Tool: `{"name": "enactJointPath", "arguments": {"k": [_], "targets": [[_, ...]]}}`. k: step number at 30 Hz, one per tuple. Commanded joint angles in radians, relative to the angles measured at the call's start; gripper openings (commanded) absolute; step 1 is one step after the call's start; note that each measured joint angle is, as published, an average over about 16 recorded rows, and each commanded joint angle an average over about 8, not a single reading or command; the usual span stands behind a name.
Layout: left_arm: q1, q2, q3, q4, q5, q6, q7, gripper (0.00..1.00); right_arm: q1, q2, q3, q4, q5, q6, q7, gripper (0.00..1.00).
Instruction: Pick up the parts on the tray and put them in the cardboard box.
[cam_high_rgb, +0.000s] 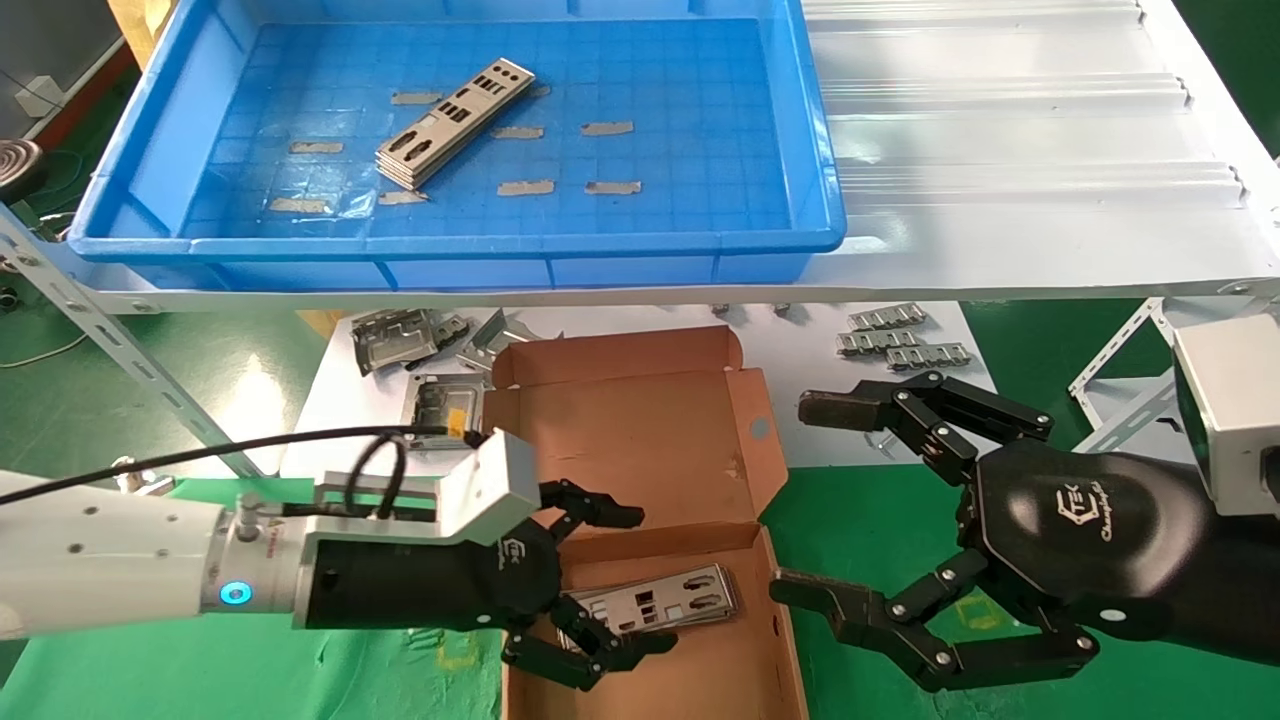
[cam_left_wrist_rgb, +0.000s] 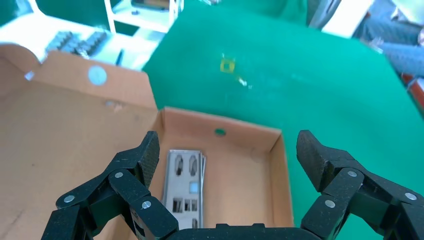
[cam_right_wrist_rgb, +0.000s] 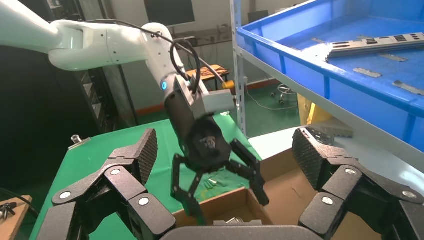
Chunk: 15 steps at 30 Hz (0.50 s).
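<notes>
Parts (cam_high_rgb: 455, 123) lie stacked in the tray (cam_high_rgb: 820, 150) from my head view; more parts (cam_high_rgb: 660, 602) sit in the box (cam_high_rgb: 640, 440). My left gripper (cam_high_rgb: 640, 580) hangs over them, spread wide and empty. My right gripper (cam_high_rgb: 810, 500) waits beside the box, wide too.

Left wrist: fingers (cam_left_wrist_rgb: 145, 160) apart above the boxed parts (cam_left_wrist_rgb: 185, 192).

Right wrist: fingers (cam_right_wrist_rgb: 310, 155) apart, facing my left gripper (cam_right_wrist_rgb: 225, 192).

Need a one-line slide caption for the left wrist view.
Left gripper open over the cardboard box, an I/O shield lying flat inside.
</notes>
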Motion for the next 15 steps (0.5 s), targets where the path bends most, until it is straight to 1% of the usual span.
{"name": "enactJointPath", "arguments": {"k": [1, 15], "targets": [[0.005, -0.008, -0.009, -0.006, -0.008, 0.005, 0.0, 1.0, 0.0, 0.0, 0.0, 0.0, 0.0, 0.0, 0.0, 1.0], [0.058, -0.089, -0.114, -0.068, -0.099, 0.062, 0.003, 1.0, 0.0, 0.0, 0.0, 0.0, 0.0, 0.0, 0.0, 1.0]]}}
